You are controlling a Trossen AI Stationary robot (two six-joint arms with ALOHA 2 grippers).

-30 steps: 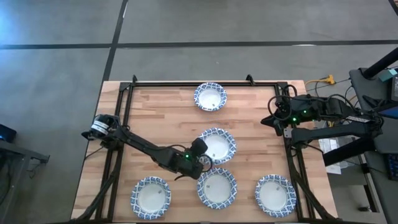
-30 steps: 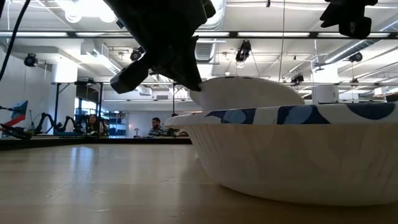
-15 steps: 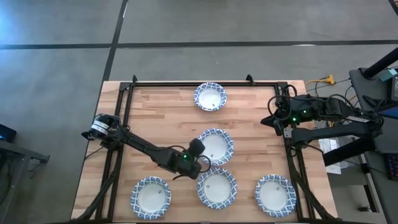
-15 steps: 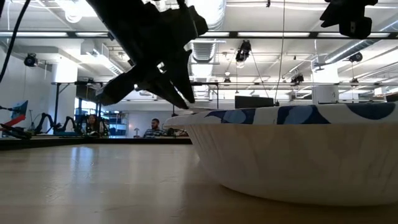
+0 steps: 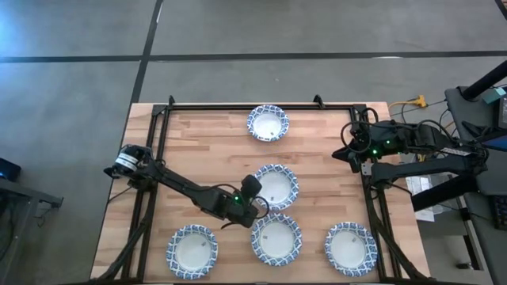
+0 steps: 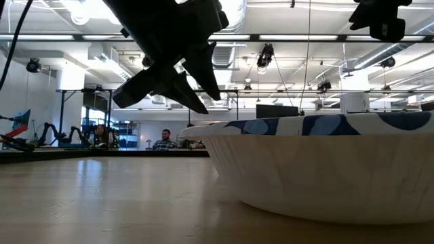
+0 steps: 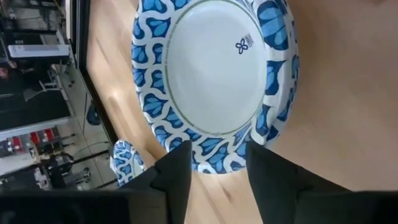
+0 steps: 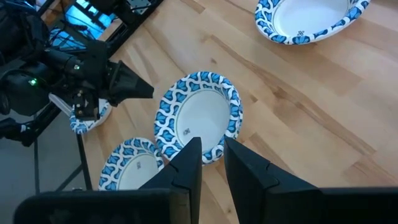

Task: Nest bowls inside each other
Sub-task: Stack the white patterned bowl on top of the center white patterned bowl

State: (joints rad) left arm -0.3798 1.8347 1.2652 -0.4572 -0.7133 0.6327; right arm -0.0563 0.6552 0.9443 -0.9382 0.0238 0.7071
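The left gripper (image 7: 214, 171) is releasing the centre bowl (image 7: 214, 78), jaws spread, rim just beyond them; next, fetching another bowl.

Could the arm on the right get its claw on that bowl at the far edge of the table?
Probably yes. The right claw hangs at the table's right edge, and the far bowl sits alone with only bare wood between them. The left claw is busy by the centre bowl, well out of the way.
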